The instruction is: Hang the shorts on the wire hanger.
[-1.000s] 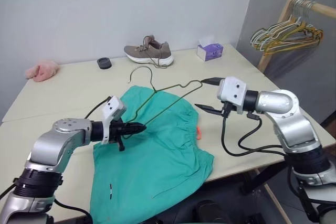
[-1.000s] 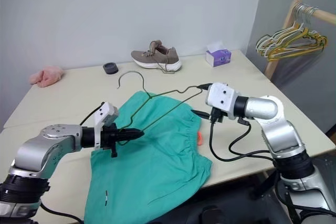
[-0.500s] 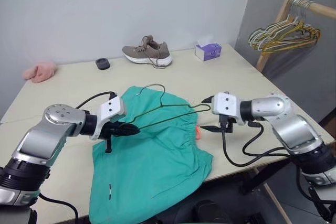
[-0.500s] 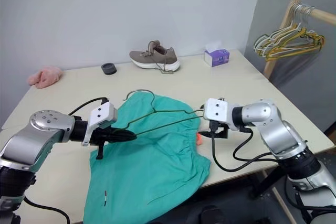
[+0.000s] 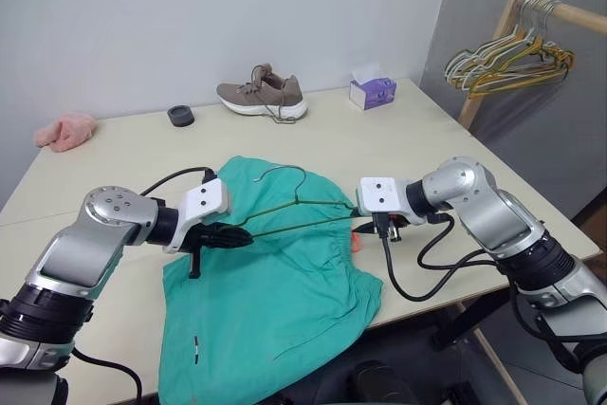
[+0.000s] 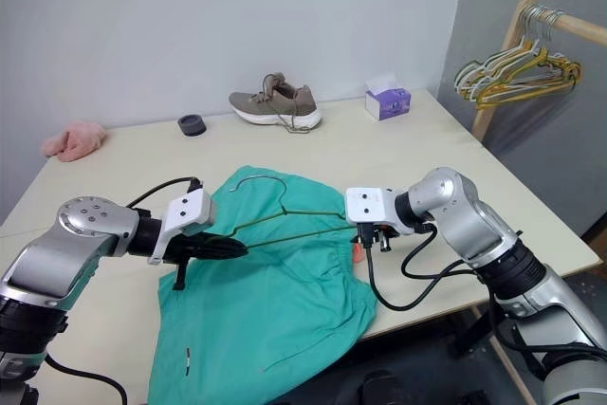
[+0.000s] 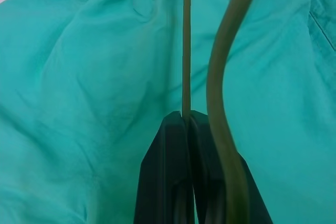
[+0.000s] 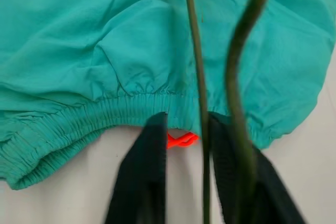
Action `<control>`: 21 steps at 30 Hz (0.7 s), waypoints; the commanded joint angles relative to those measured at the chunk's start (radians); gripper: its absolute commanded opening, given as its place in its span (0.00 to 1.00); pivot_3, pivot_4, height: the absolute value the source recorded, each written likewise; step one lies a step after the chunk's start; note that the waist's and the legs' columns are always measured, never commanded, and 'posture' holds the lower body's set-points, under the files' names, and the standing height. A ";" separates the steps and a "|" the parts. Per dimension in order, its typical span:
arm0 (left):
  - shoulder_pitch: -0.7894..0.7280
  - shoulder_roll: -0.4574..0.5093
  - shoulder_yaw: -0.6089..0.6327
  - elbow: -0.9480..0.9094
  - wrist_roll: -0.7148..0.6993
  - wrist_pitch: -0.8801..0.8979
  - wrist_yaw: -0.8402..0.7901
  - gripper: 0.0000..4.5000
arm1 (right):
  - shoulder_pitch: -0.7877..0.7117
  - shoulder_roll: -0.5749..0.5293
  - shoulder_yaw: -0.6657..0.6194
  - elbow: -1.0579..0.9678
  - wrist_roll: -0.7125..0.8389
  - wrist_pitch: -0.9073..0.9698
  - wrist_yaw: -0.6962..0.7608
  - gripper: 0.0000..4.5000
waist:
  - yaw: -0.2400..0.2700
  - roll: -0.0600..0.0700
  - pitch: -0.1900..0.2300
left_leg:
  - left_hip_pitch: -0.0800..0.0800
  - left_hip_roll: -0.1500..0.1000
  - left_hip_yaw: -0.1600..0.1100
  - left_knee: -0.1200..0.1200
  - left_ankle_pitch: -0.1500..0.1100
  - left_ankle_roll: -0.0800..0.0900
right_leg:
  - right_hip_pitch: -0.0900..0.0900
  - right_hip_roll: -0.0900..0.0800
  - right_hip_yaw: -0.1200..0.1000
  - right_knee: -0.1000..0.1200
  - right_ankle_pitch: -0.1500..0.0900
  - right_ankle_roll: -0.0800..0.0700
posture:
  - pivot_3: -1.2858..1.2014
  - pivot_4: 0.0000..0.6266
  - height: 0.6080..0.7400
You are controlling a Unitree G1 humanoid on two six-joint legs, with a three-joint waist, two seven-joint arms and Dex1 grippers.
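Since a second ago my right tool (image 6: 364,230) has dropped to the wire hanger's (image 6: 285,222) right corner, fingers narrowed around the wire with a gap showing. My left tool (image 6: 228,249) clamps the left end above the shorts (image 6: 275,301) on the worktop (image 6: 427,139). I'd confirm the right grip before threading.

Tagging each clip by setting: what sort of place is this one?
Probably a plain room set up for clothes handling, not a real home: a bare table against a blank wall, a wooden rail of hangers alongside, and shorts spread out.

Matt teal cloth shorts (image 5: 275,282), thin dull wire hanger (image 5: 299,204), smooth table (image 5: 123,154)
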 commanded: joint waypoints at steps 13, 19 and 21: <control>-0.001 -0.061 0.048 -0.034 -0.067 0.014 0.008 0.17 | -0.005 -0.007 -0.004 -0.028 -0.014 0.024 0.031 0.00 | -0.003 0.000 0.000 | 0.000 0.000 0.000 0.000 0.000 0.000 | 0.000 0.000 0.000 0.000 0.000 0.000 | 0.41 0.00 1.00; -0.007 -0.097 0.087 0.014 -0.068 -0.032 0.060 0.57 | 0.026 -0.064 -0.036 -0.059 0.004 0.021 0.043 0.00 | -0.003 0.000 0.000 | 0.000 0.000 0.000 0.000 0.000 0.000 | 0.000 0.000 0.000 0.000 0.000 0.000 | 0.41 0.00 1.00; -0.019 -0.112 0.124 0.046 -0.083 -0.022 0.090 0.69 | 0.041 -0.089 -0.046 -0.071 0.014 0.028 0.049 0.00 | -0.003 0.000 0.000 | 0.000 0.000 0.000 0.001 0.000 0.000 | 0.000 0.000 0.000 0.000 0.000 0.000 | 0.41 0.00 1.00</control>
